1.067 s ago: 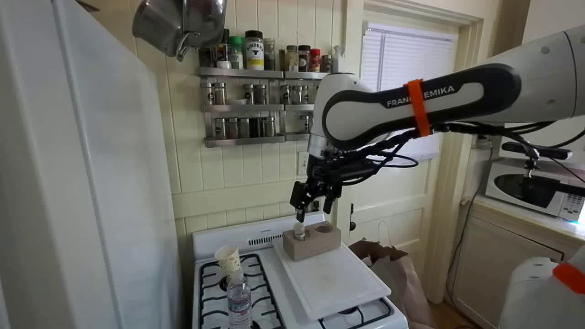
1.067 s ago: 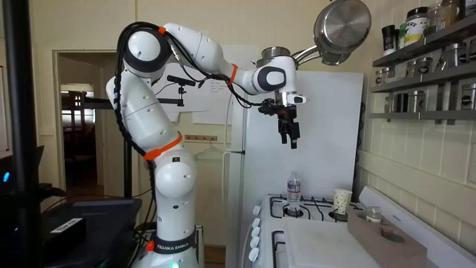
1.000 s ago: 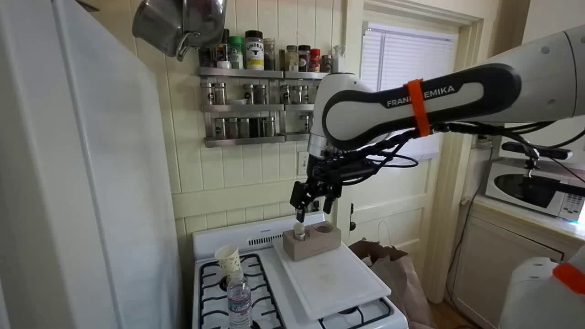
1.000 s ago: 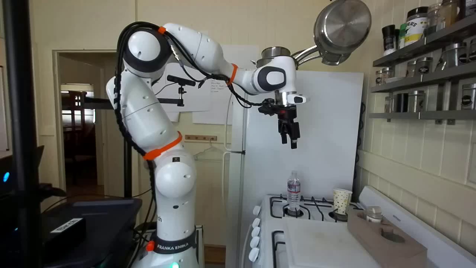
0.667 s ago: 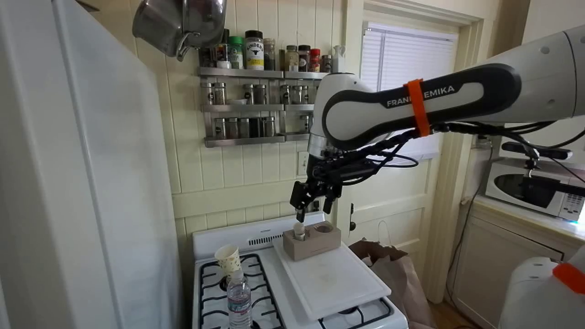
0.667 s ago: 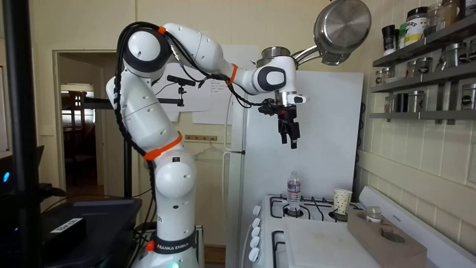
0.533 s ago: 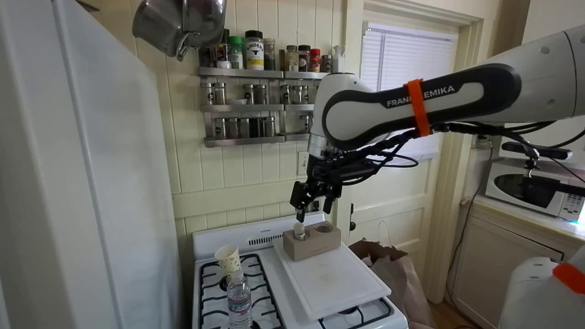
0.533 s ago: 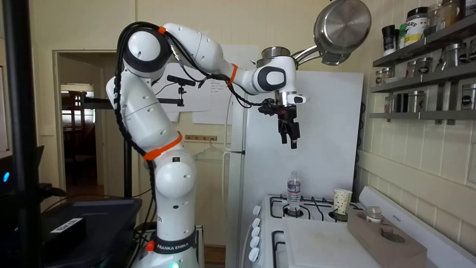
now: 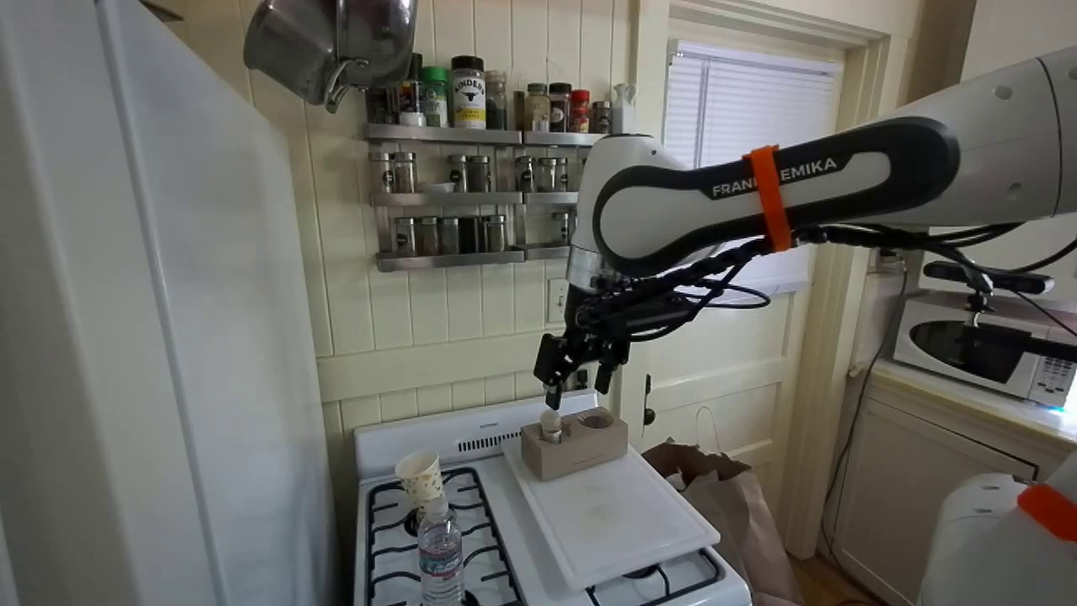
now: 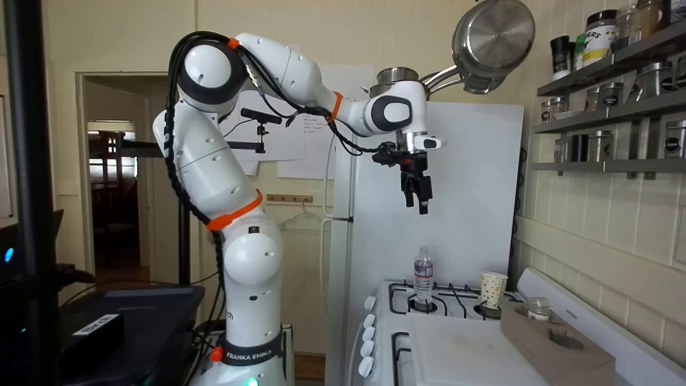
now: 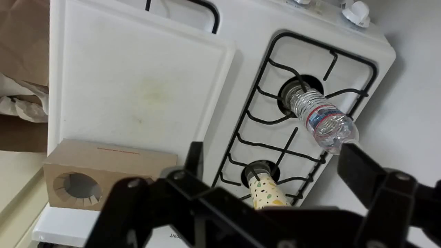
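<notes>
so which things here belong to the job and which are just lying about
Probably in the job (nearest the open, empty black tool):
clear plastic water bottle
cream speckled paper cup
brown cardboard box with round holes
small clear jar set in that box

Probably just lying about:
brown paper bag
round steel pans, hanging
spice jars on metal shelves

One water bottle (image 11: pixel 319 117), one cup (image 11: pixel 267 191), one cardboard box (image 9: pixel 575 455)

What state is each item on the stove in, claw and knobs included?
Claw, open, holding nothing
Water bottle, upright; fill unclear
Paper cup, standing upright
Cardboard box, one hole filled, another open
Jar, seated in the box
Cutting board, partly under the box
Stove knobs, settings unreadable
</notes>
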